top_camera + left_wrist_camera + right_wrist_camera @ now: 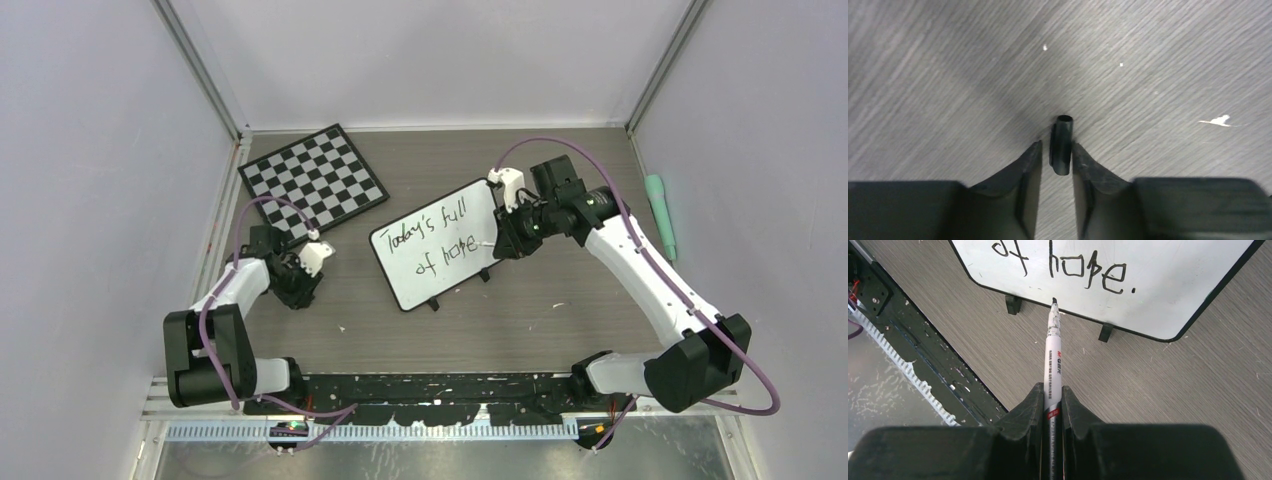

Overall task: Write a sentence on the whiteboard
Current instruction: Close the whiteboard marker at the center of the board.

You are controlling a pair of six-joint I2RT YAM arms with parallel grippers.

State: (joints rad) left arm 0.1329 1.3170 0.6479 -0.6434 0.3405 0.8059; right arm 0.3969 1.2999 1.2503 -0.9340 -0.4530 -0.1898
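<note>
The right hand [1053,390] is clamped on a marker [1054,350], tip at the edge of the whiteboard [1173,290], which lies mid-way across the bench [1173,390]. Its sentence [1083,270] is cut off above "of hope." The left hand [1056,145] straddles a black cap [1063,132]; I cannot tell whether it grips.

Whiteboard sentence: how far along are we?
Done: the small black-framed white whiteboard carries the black handwritten sentence "Today's full of hope." with its full stop. In hand: the right gripper is shut on a white marker pen, bare tip at the board's lower edge; the left gripper, jaws open, flanks a small black cap on the grey table. Left: probably capping the pen.
</note>
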